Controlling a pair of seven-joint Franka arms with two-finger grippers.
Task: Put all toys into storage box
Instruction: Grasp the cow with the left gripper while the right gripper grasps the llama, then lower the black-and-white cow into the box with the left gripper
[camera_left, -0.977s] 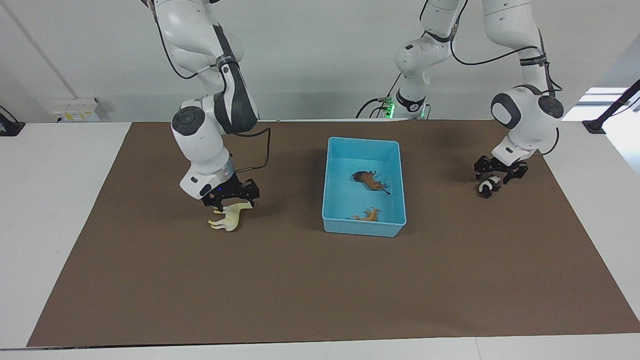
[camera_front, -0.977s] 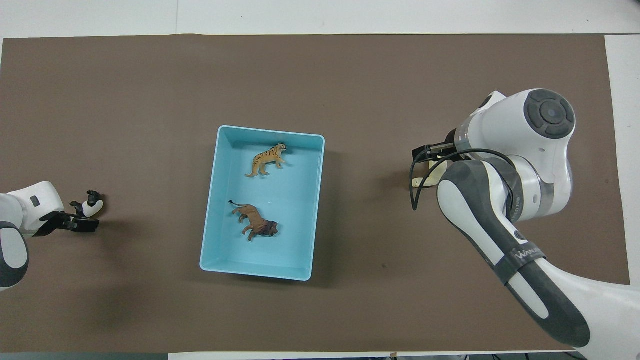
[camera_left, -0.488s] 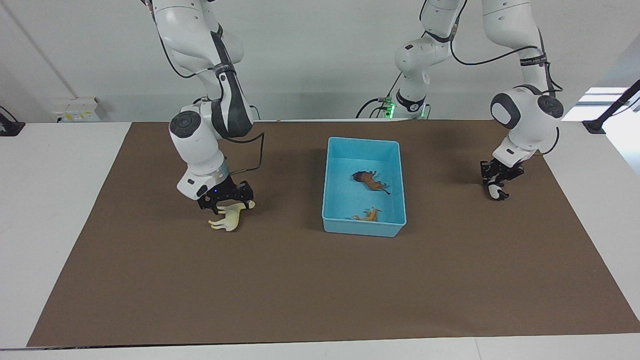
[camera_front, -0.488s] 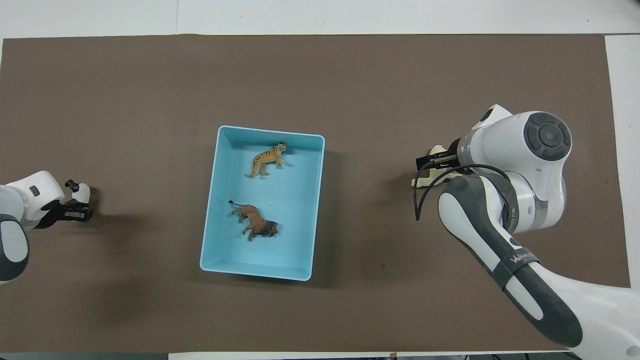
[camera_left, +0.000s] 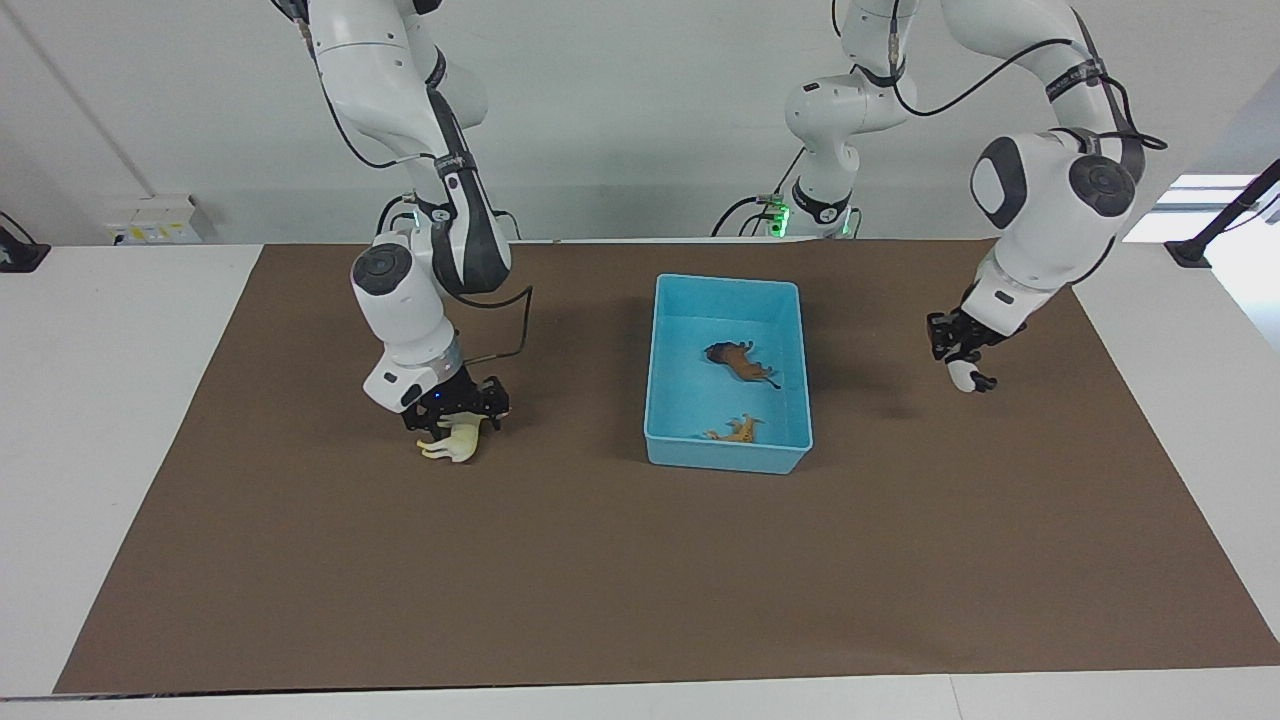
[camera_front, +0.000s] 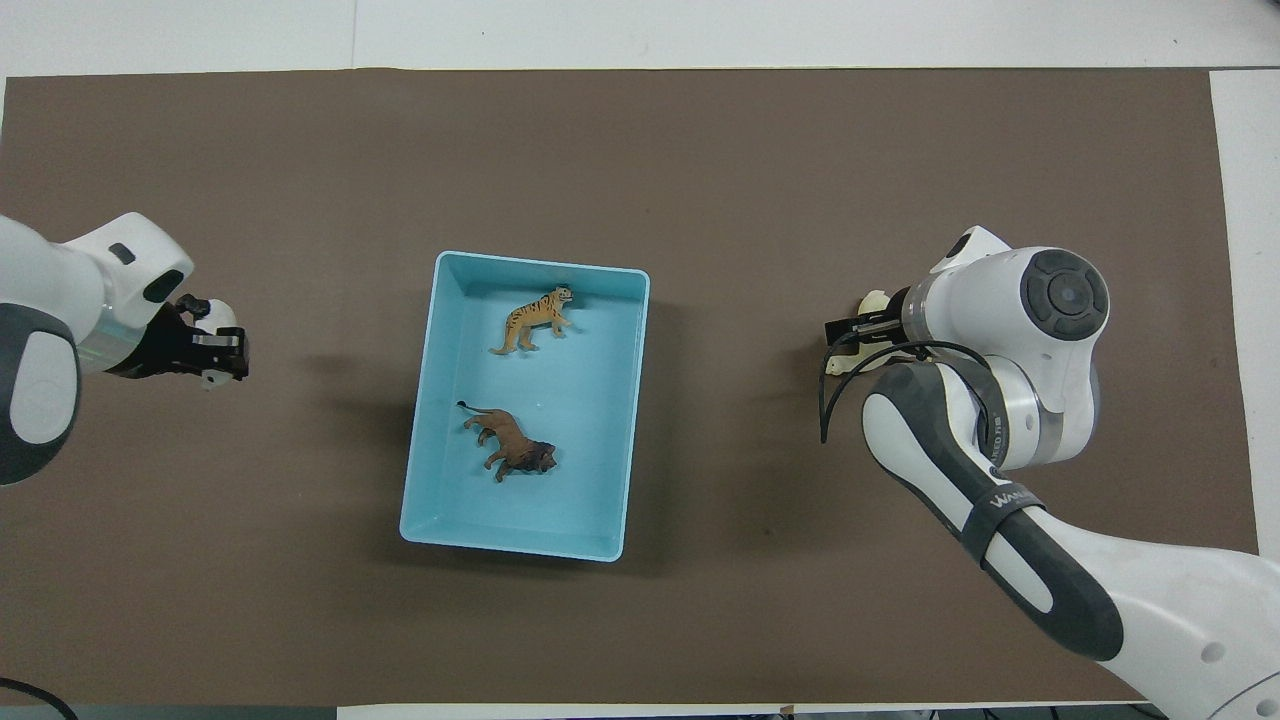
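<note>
Two toys, the tiger (camera_front: 533, 318) and lion (camera_front: 510, 454), lie in the blue box (camera_front: 424, 420). We see the left gripper (camera_left: 962, 362) lifted, jaws gripping the panda (camera_left: 966, 376); the right gripper (camera_left: 455, 418) is open low over the cream animal (camera_left: 450, 440) on the bench (camera_left: 600, 560).

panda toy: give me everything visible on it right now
The panda is a small black-and-white figurine, plastic by its look. It hangs gripped in the left gripper, lifted off the brown mat with its shadow below, toward the left arm's end of the table and outside the blue box. In the overhead view only its white body and a dark end show past the fingers. Nothing else touches it.
</note>
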